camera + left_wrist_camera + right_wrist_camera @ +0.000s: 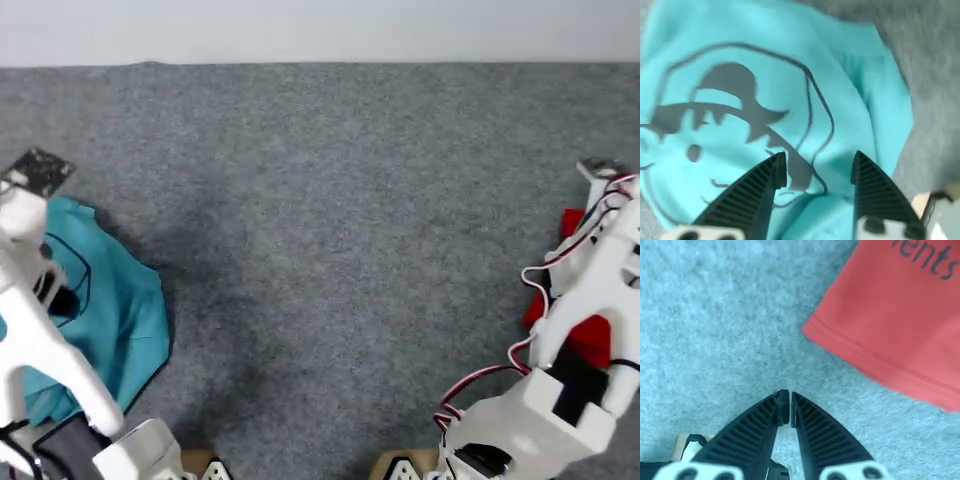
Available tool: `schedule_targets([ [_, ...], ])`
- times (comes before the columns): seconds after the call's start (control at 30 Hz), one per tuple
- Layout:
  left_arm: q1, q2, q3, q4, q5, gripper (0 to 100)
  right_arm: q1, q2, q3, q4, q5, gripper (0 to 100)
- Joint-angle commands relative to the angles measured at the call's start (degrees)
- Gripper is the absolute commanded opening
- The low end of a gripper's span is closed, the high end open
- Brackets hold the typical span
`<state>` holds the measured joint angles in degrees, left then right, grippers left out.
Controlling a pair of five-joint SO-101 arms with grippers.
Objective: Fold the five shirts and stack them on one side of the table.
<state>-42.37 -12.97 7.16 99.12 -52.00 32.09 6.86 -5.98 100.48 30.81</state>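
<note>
Grey mat [350, 250], teal shirt [740, 60], left end effector [818, 159] spread, right end effector [787, 396] closed empty

High view: the teal shirt [125, 310], at 9 o'clock on the surface [340, 230], is cut off by the picture edge and partly covered by the left arm [45, 345]. The red shirt [592, 340], at 3 o'clock, is mostly hidden behind the right arm [585, 290]. Left wrist view: the teal shirt's print [735, 100] is blurred. Right wrist view: the red shirt's lettering [925, 257] is cut off by the picture edge.

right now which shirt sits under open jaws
The teal shirt with the cartoon print, under the left jaws; the red shirt lies beside shut right jaws.
</note>
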Motion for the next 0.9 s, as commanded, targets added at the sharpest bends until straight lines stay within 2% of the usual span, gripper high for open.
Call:
schedule_targets([
  [0.0,-3.1,0.0,1.5,1.5,-5.3,22,-0.6,-3.4,0.4,2.3,-0.7,0.9],
  [0.27,-11.3,-0.1,2.8,1.6,-12.3,22,-0.7,-3.4,0.5,2.4,-5.6,0.9],
  [0.47,-16.2,-0.1,4.7,1.6,-17.3,22,-3.8,-3.5,0.7,2.5,-6.2,0.9],
  [0.73,-16.8,0.5,6.5,1.3,-17.6,22,-11.6,-3.5,0.7,2.5,-11.6,0.9],
  [0.87,-16.4,0.6,11.6,1.2,-20.2,14,-15.3,-3.5,0.7,2.5,-13.7,0.9],
])
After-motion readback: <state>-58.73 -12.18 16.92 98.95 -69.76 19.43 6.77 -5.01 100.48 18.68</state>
